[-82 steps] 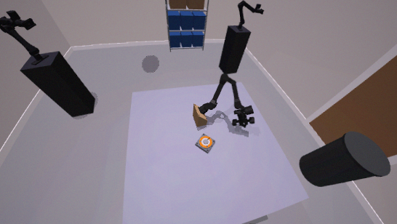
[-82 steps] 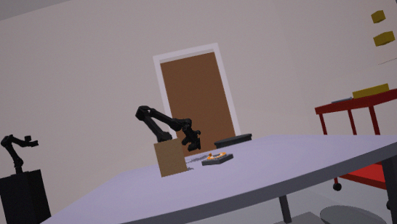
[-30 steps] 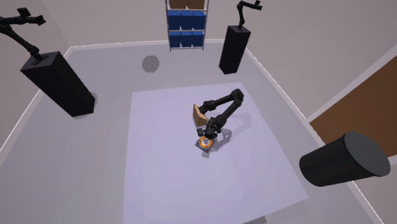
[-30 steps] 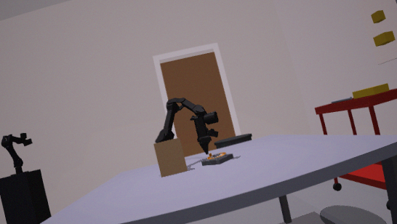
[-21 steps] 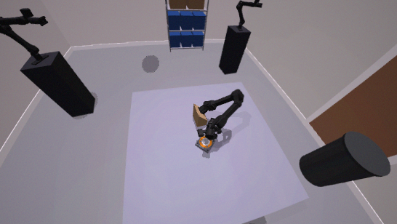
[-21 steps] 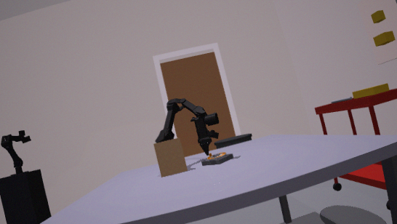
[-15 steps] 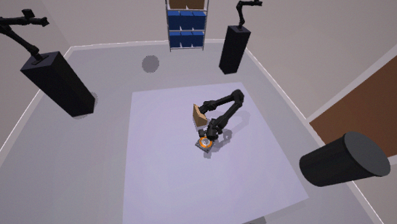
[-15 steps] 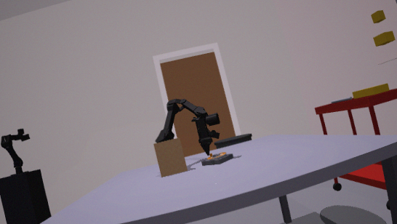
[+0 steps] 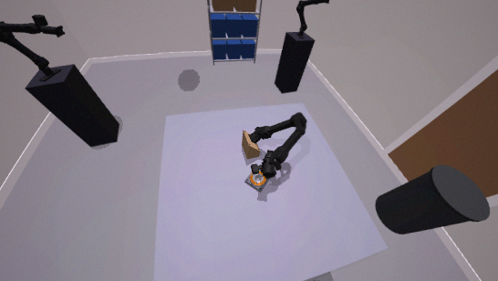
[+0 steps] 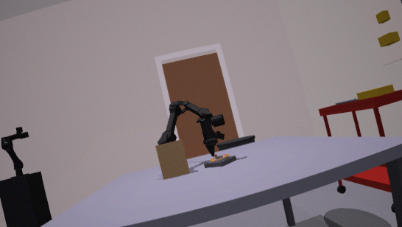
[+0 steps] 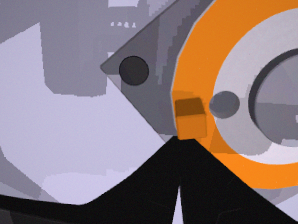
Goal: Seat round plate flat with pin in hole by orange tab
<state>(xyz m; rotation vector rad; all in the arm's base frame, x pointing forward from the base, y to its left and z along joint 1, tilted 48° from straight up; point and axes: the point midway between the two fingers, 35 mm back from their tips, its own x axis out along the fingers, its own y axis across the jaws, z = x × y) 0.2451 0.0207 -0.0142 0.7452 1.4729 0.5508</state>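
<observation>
Pale lavender table top carries the grey base near its middle, with a tan block just beside it and the 1 arm reaching down over it. On the base lies the round plate, orange-rimmed around a paler centre seated about the post. The gripper is pressed fully together with nothing between its fingers, which form a single dark wedge. In the wrist view the tip of that wedge sits right at the plate's outer edge, at or just beside the orange tab; whether it actually touches I cannot tell. The hole next to the tab lies just inward of the tip, toward the post. A dark round spot on the base's corner, to the left of the tab, is outside the plate's rim and is not the pin. If the pin is not yet in the hole, the tab needs a sideways nudge along the rim, turning the plate about the post, before the arm lifts away.
</observation>
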